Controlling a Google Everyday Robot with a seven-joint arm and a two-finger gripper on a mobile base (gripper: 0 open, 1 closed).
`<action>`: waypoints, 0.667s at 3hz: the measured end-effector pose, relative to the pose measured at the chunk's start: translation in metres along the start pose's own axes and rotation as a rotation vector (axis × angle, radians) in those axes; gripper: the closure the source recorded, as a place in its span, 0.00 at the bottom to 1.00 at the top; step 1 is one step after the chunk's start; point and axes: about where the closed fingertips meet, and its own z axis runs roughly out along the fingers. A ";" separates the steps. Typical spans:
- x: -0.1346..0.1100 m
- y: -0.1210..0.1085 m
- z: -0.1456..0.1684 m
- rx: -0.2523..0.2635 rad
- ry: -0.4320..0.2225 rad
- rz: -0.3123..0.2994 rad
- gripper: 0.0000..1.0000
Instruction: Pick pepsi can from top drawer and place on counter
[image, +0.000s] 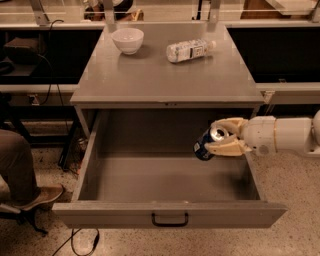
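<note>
The pepsi can (206, 143), dark blue with a silver top, is tilted and held between the cream fingers of my gripper (220, 136). The gripper reaches in from the right on a white arm (282, 136) and holds the can lifted above the floor of the open top drawer (170, 175), over its right side. The drawer is pulled out, with its black handle (170, 220) at the front panel. The grey counter (167, 65) lies above and behind the can.
On the counter stand a white bowl (127, 40) at the back left and a clear water bottle (191, 50) lying on its side at the back right. A person's leg and shoe (27, 187) are at the left on the speckled floor.
</note>
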 end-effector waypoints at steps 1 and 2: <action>-0.050 -0.017 -0.030 0.012 0.007 -0.137 1.00; -0.046 -0.015 -0.025 0.008 0.005 -0.125 1.00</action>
